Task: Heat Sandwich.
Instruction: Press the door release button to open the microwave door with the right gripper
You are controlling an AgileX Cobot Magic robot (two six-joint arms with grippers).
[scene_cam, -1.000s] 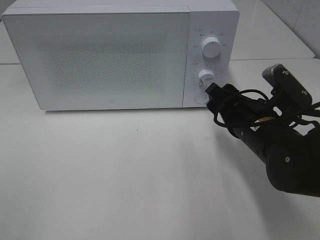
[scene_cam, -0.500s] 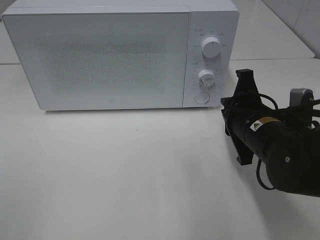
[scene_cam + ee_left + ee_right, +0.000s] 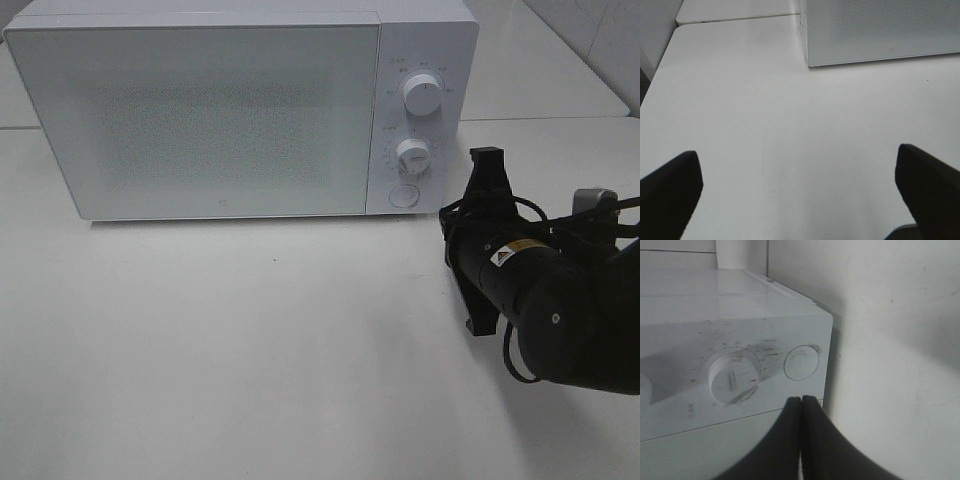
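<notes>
The sandwich is out of view. The white microwave (image 3: 220, 110) stands at the back of the table with its door shut. It also shows in the left wrist view (image 3: 880, 30) and the right wrist view (image 3: 715, 305). My right gripper (image 3: 447, 215) is shut and empty. It hovers just right of the control panel, rolled on its side. In the right wrist view its tips (image 3: 801, 400) point at the panel below the round button (image 3: 801, 362). My left gripper (image 3: 800, 185) is open and empty over bare table, and is outside the exterior view.
The panel has an upper knob (image 3: 421, 95), a lower knob (image 3: 412, 153) and a round button (image 3: 402, 195). The lower knob also shows in the right wrist view (image 3: 735, 376). The white table (image 3: 250, 350) stretches in front of the microwave.
My right gripper has drawn back to the right from the round button and rolled about a quarter turn. The microwave door stays shut.
</notes>
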